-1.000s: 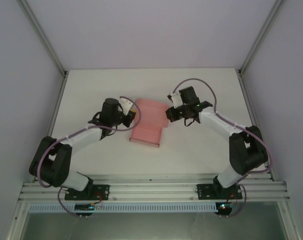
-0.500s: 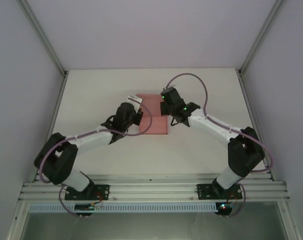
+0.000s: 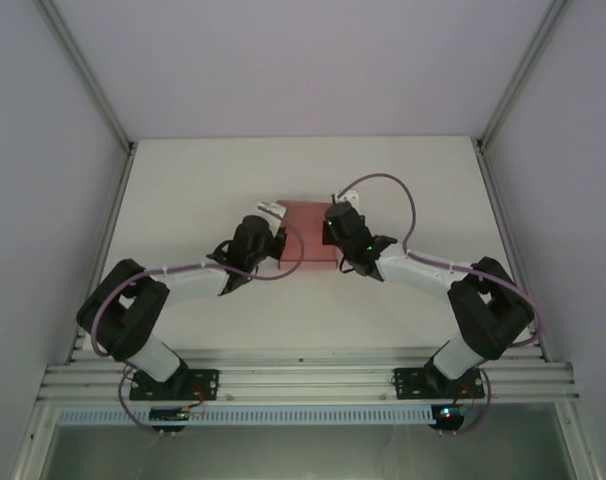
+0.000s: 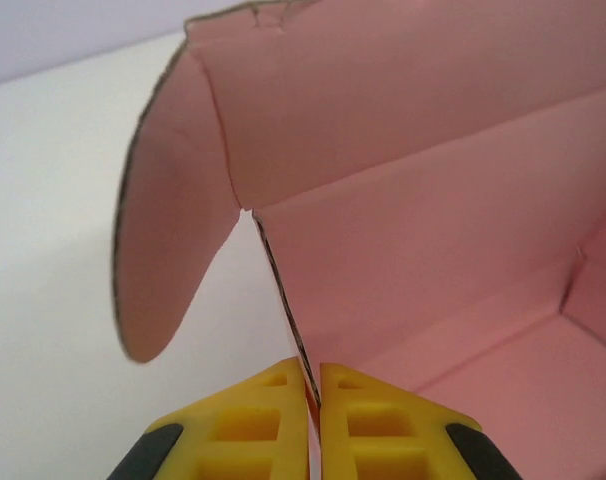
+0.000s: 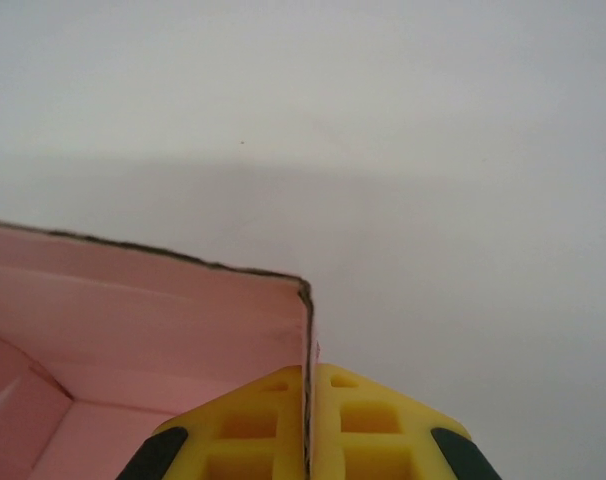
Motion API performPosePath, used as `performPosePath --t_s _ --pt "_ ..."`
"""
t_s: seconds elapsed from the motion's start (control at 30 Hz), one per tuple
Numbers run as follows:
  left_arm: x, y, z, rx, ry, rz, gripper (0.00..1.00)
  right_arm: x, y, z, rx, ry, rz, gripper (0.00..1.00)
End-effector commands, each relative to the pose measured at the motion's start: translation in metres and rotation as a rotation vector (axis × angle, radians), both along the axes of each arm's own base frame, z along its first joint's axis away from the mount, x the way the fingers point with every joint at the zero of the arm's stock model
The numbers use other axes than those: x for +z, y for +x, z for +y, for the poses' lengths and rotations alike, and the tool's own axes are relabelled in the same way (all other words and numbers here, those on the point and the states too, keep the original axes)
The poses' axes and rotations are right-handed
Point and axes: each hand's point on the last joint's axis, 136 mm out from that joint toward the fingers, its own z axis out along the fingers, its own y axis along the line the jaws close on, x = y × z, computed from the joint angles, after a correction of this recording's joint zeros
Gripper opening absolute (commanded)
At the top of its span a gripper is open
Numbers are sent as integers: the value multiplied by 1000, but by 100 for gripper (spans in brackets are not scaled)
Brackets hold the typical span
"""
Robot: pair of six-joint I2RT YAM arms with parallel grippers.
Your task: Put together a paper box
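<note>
Right, current state:

- Pale enclosure walls (image 3: pixel 43 150) close in the left, right and far sides of the cell.
- White tabletop (image 3: pixel 183 190), bare around the work area.
- Aluminium rail (image 3: pixel 303 380) runs along the near edge and both arm bases are bolted to it.
- Left arm (image 3: pixel 173 275) reaches in from the left. Right arm (image 3: pixel 433 270) reaches in from the right. Both angle towards the middle, and a purple cable (image 3: pixel 383 182) loops over the right wrist.
- Paper box (image 3: pixel 308 228) sits at mid-tabletop, directly between the two wrists. It is pink card, open on top, with walls folded up and the inside floor visible (image 4: pixel 413 190) (image 5: pixel 133 310).
- One rounded flap (image 4: pixel 168 220) hangs off the box's left end, swung outward over the tabletop and not tucked in.
- Left gripper (image 3: pixel 280 230) is at the box's left side. In the wrist view (image 4: pixel 314 385) it is pressed together on the thin edge of the left wall, with the card sandwiched between its yellow fingers (image 4: pixel 253 420).
- Right gripper (image 3: pixel 335 232) is at the box's right side. Wrist view (image 5: pixel 307 385) shows it pinching the right wall just below the top corner, card edge running straight down between the yellow fingers (image 5: pixel 373 420).
- Cut edges of the card look dark and slightly rough along the rim.
</note>
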Motion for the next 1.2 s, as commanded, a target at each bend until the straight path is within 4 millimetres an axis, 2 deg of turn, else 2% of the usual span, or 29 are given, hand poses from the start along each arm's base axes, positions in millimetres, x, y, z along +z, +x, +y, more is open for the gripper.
performPosePath --t_s 0.0,0.23,0.47,0.6,0.73,0.8,0.83,0.97,1.1,1.17 --pt "17 -32 -39 -191 -141 10 9 18 -14 22 36 34 -83 0" --pt "11 -44 -44 -208 -172 48 12 18 -29 31 20 62 -79 0" --pt "7 -44 -46 -200 -173 72 12 29 -27 36 -24 75 -36 0" --pt "3 -46 -40 -181 -170 78 11 6 -37 34 -23 86 43 0" --pt "1 -50 -35 -170 -166 91 11 -1 -41 28 -24 105 94 1" --pt "0 -53 -33 -173 -166 93 11 2 -40 28 -37 136 72 0" --pt "-1 -54 -31 -170 -165 96 11 0 -42 28 -3 98 54 0" --pt "-4 -61 -25 -167 -161 107 11 -18 -56 17 35 40 32 0" --pt "-2 -72 -17 -173 -178 116 23 -17 -69 11 117 19 -51 0" --pt "1 -77 -13 -171 -190 122 34 -18 -75 7 126 13 -66 0"
